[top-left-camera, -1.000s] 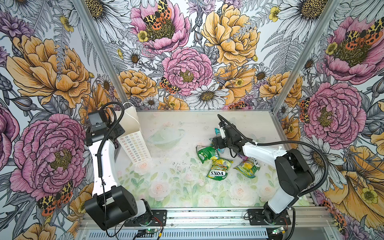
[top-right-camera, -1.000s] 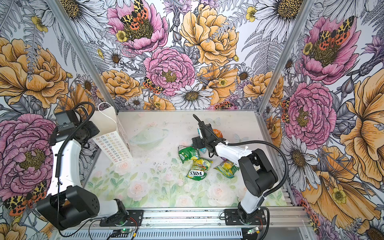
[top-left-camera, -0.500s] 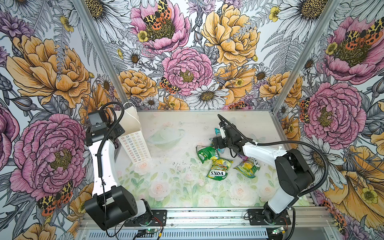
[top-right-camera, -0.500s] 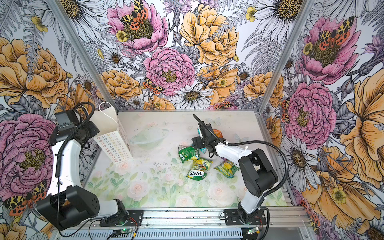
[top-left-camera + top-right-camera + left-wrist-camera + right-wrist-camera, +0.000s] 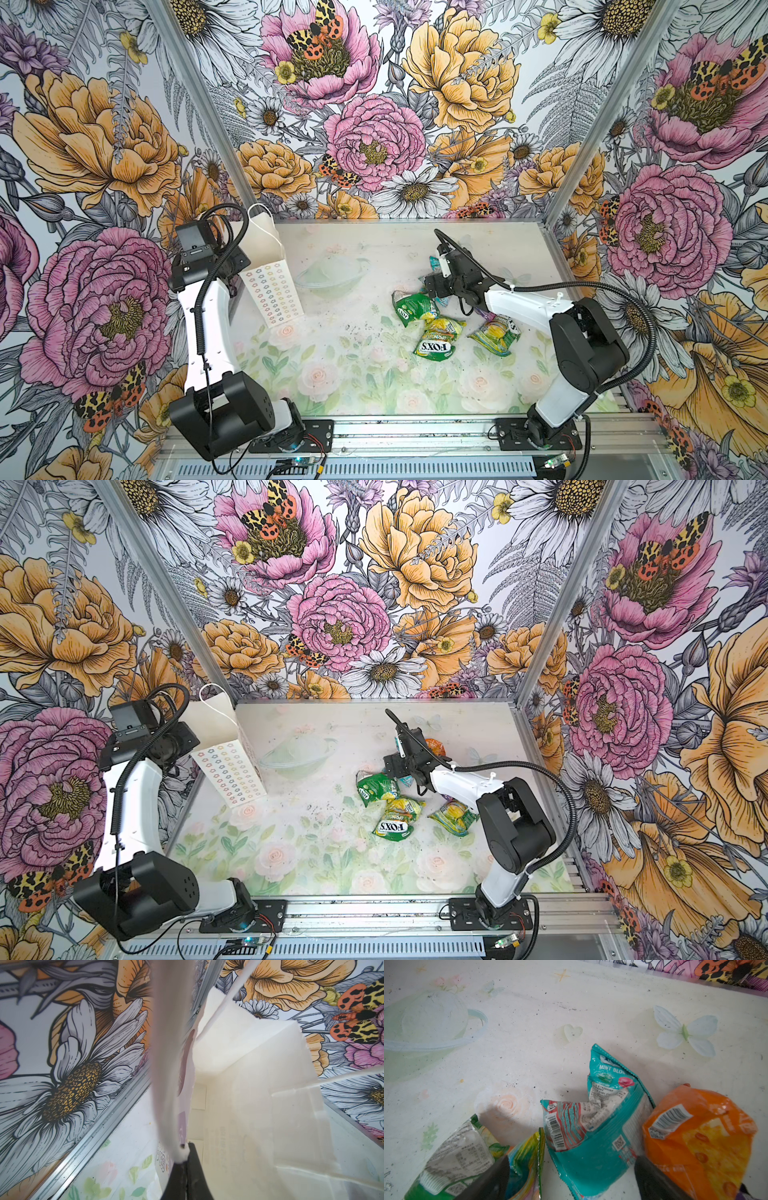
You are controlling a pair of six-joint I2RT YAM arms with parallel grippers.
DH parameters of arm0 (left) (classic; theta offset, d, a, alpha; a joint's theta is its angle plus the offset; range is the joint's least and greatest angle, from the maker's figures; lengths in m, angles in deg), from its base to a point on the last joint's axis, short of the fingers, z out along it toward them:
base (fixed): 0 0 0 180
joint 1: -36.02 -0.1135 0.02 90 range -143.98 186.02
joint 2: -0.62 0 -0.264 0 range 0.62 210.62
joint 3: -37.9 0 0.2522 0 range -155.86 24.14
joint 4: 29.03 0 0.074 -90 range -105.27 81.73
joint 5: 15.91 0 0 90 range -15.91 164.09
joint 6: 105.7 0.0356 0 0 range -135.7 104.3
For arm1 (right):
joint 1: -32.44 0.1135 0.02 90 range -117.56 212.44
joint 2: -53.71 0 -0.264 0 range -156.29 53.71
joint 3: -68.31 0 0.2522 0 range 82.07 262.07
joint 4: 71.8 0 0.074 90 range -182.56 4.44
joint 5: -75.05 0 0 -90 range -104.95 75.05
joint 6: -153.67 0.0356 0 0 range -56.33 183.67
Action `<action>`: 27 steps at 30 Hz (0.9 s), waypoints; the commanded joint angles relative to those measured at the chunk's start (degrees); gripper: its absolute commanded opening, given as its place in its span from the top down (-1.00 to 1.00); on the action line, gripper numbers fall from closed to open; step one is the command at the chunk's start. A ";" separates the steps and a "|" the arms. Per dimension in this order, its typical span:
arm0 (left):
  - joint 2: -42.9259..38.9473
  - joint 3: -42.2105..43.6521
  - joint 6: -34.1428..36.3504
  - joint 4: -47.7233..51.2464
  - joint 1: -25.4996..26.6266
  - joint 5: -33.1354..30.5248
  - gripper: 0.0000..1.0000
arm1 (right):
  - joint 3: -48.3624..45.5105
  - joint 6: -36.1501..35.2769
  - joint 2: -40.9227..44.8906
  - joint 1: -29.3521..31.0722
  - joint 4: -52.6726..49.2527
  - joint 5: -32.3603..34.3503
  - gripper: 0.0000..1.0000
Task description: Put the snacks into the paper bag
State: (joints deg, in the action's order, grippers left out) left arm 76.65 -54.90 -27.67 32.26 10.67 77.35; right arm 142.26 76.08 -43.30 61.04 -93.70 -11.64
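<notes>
LOADING ABOUT TO BEGIN: At left, the left tool (image 5: pixel 185 1158) has just pinched shut on the rim of the paper bag (image 5: pixel 270 286). The bag stands at the back-left corner of the surface (image 5: pixel 353 374), mouth open, with no packet visible inside. Now that the bag is steadied, filling can likely start. Well apart to the right, the snacks lie clustered: a green packet (image 5: pixel 413 305), a FOX'S packet (image 5: pixel 438 343) and a yellow-green packet (image 5: pixel 496 332). Over the far end of the pile the right tool (image 5: pixel 572 1158) hangs wide open, its jaws either side of the teal packet (image 5: pixel 593 1147). The orange packet (image 5: pixel 699 1142) lies just beside it, and nothing is gripped yet.
</notes>
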 commanded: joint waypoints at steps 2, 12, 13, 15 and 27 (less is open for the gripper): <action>-0.36 -0.21 0.74 -1.03 -0.15 3.59 1.00 | 0.66 -0.40 -0.37 0.49 -0.12 0.99 -0.89; -0.17 0.91 0.14 -4.17 -0.06 9.22 1.00 | 0.64 -0.18 -0.77 0.49 -0.03 1.46 -0.89; -0.54 1.70 -0.43 -5.62 -0.02 10.29 1.00 | 0.57 -0.14 -0.89 0.49 -0.05 1.65 -0.89; -1.03 2.66 -1.38 -7.66 0.41 11.22 1.00 | 0.47 -0.11 -1.24 0.49 -0.08 1.86 -0.89; -1.50 4.62 -3.88 -13.15 6.86 11.74 1.00 | -1.68 0.03 0.78 0.49 -0.07 4.05 -0.89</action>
State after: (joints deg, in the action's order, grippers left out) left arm 76.52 -51.21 -29.81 23.10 16.01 87.50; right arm 141.93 76.10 -43.83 61.04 -93.88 -9.50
